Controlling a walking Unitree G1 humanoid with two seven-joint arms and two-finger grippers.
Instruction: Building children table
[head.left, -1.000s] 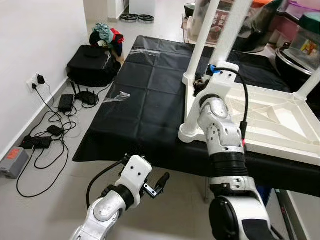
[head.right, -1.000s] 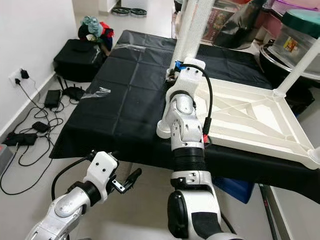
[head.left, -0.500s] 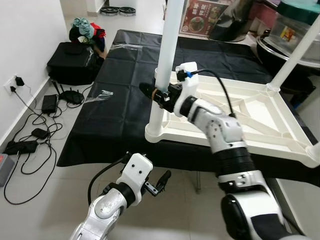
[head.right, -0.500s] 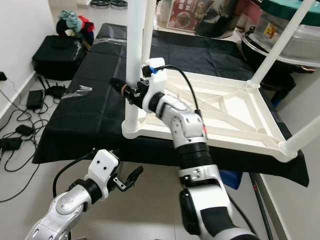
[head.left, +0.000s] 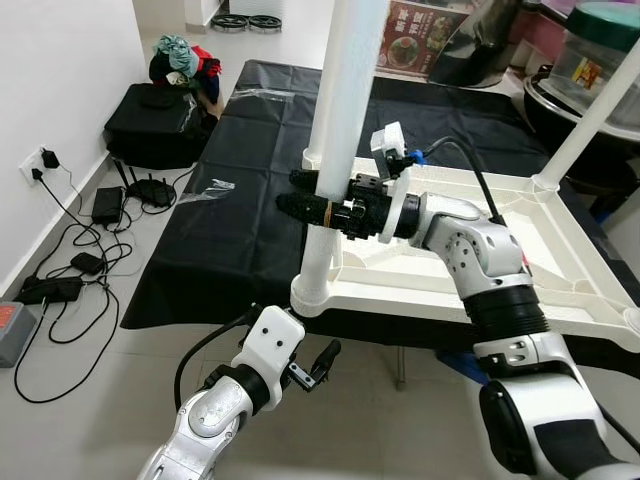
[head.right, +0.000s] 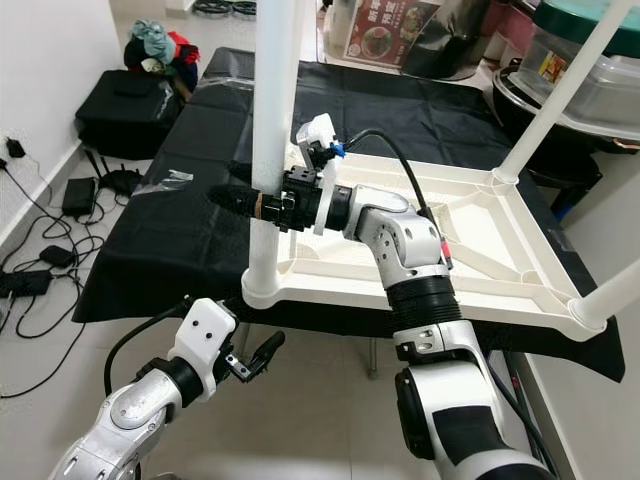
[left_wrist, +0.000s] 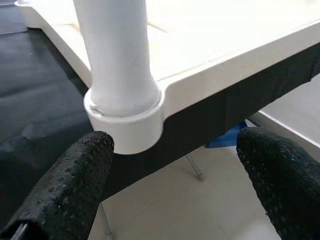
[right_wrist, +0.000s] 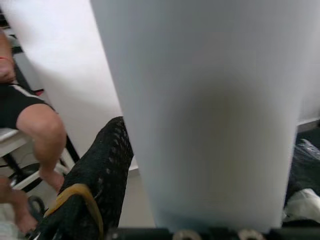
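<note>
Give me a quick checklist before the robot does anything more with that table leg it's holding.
1. Right tool around the near white leg: ok, a finger shows on each side.
2. Grip firm: cannot tell.
3. Leg seated in corner socket: ok, it stands upright in it.
4. Upturned tabletop resting on the black sheet: ok.
5. Left tool out of the way: ok, open, low in front of the table edge.
6. Person's leg nearby: not ok, check clearance.

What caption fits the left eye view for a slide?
Right gripper clasps a white table leg of the upturned table; left gripper waits below.
</note>
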